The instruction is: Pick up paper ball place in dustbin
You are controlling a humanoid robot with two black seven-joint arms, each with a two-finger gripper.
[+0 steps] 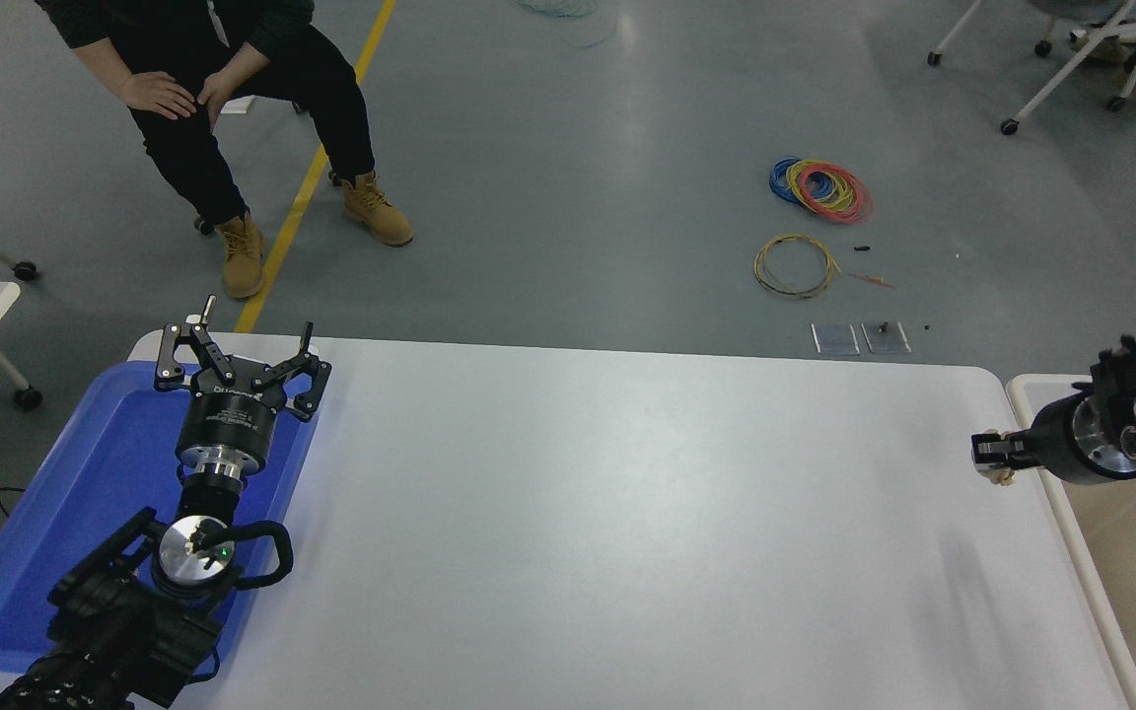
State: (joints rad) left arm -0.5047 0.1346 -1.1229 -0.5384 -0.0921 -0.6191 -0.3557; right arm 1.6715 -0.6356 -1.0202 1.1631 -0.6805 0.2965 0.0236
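The right gripper (990, 456) has its jaws clenched on the paper ball (998, 474) at three o'clock above the surface (627, 513) — just beside the dustbin (1086, 582). Light, soft, crushable paper, likely — a pinch across its middle should do. The left gripper (238, 347) is parked at nine o'clock, jaws released.

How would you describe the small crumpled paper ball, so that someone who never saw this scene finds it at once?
Start at the white table and go to its right end, beside the white-rimmed dustbin. There the right black gripper is shut on the tan crumpled paper ball, above the tabletop. It is the only beige thing among black parts.
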